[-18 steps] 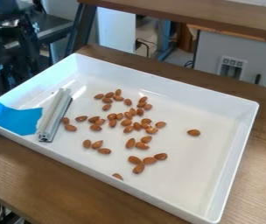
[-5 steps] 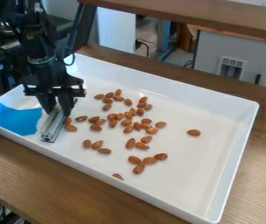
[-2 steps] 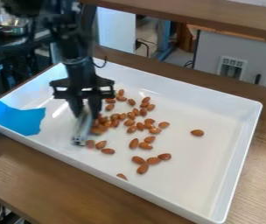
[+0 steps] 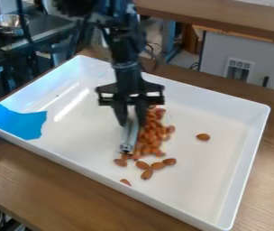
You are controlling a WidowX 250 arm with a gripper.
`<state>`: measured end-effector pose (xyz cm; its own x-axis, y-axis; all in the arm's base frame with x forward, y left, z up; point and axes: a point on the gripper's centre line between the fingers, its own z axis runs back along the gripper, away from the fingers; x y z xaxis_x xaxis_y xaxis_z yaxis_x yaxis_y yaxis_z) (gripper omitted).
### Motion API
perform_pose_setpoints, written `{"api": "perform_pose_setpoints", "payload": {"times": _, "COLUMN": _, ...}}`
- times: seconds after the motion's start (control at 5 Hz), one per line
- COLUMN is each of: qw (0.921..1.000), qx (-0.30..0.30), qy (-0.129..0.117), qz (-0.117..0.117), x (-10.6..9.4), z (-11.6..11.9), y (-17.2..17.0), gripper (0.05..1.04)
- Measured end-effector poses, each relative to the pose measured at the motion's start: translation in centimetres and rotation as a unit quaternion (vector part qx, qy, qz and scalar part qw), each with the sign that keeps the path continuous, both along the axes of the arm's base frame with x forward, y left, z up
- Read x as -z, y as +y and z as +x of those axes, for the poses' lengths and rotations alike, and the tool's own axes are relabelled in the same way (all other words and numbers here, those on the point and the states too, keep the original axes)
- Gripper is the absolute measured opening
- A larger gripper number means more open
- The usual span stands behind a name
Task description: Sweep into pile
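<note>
Almonds (image 4: pixel 152 135) heaped near the centre of the frame, in a white tray (image 4: pixel 79 135).
Jaws clamp a metal bar (image 4: pixel 128 140) at their left; one almond (image 4: pixel 203 136) lies apart, right of centre.

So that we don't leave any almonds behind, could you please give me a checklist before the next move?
1. Metal bar held in the gripper: ok.
2. Main pile bunched beside the bar: ok.
3. Lone almond to the view's right in the pile: not ok, apart.
4. Almond near the front wall in the pile: not ok.
5. Bar flush with the tray floor: cannot tell.
6. Blue sheet clear of the bar: ok.
</note>
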<state>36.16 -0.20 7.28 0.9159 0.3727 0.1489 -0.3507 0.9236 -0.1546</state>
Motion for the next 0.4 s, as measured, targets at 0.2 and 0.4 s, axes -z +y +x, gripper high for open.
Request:
{"api": "perform_pose_setpoints", "payload": {"times": 0.2, "qw": 1.0, "qx": -0.002, "qy": -0.001, "qz": -0.006, "x": -0.1, "z": 1.2, "y": -2.9, "gripper": 0.362}}
{"api": "perform_pose_setpoints", "payload": {"times": 0.4, "qw": 0.9999, "qx": -0.008, "qy": 0.001, "qz": -0.012, "x": 0.0, "z": 2.4, "y": -5.3, "gripper": 0.362}}
